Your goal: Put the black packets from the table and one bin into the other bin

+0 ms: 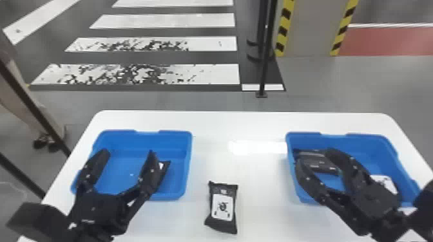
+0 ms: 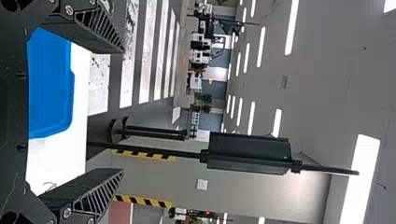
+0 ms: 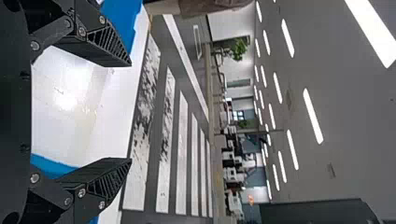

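In the head view my left gripper (image 1: pixel 124 154) is open over the left blue bin (image 1: pixel 164 133), and a black packet (image 1: pixel 165 167) lies in that bin beside its right finger. My right gripper (image 1: pixel 314 161) stands open over the right blue bin (image 1: pixel 370 136), where black packets (image 1: pixel 317 161) lie at the left side and a white-labelled one (image 1: pixel 385 182) at the right, partly behind the arm. One black packet with a white label (image 1: pixel 223 206) lies on the table between the bins. The wrist views show the left gripper (image 2: pixel 122 109) and the right gripper (image 3: pixel 130 112) with fingers apart and nothing between them.
The white table (image 1: pixel 238 125) carries both bins, set well apart. Beyond its far edge stand a black post (image 1: pixel 264 64) and a pillar with yellow-black edges (image 1: pixel 311 29). Dark slanting bars (image 1: pixel 29 99) rise at the left of the table.
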